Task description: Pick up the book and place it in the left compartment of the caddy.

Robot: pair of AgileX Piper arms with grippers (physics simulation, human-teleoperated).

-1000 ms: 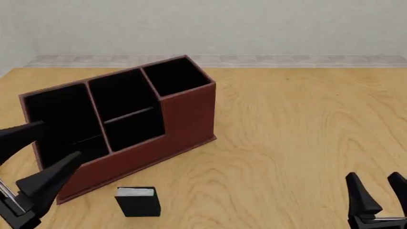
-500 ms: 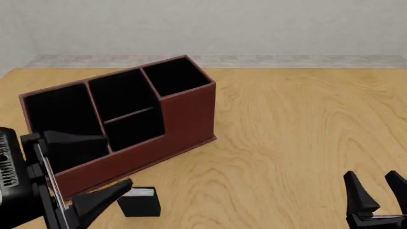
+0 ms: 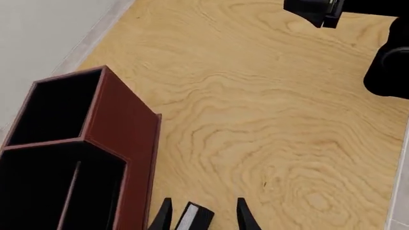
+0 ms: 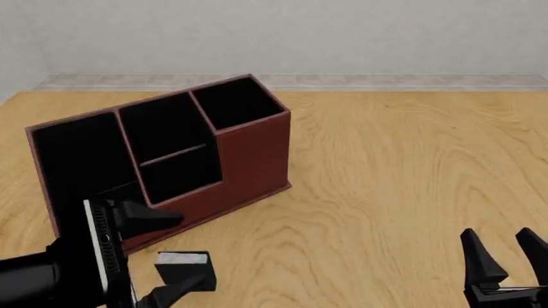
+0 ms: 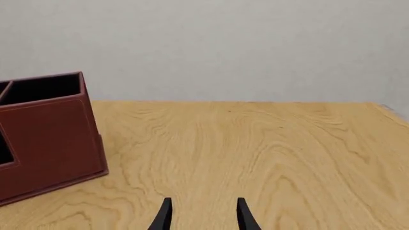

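2 fingers of my left gripper [image 4: 167, 256] now bracket the book [image 4: 185, 270] at the lower left of the front view; half a second ago the arm sat higher and further left, with only 1 finger near the cover. That reads to me as the approach nearly done, with the closing squeeze next. In my left wrist view the book [image 3: 193, 218] stands between the spread fingers, white page edges up, not yet pinched. The arm reaches in low from the left, gripper turned sideways. Just behind stands the caddy [image 4: 248, 151], its left compartment [image 4: 81, 163] vacant. My right gripper [image 4: 506, 260] hangs wide open over the bench [image 4: 411, 167] at lower right, holding nothing.
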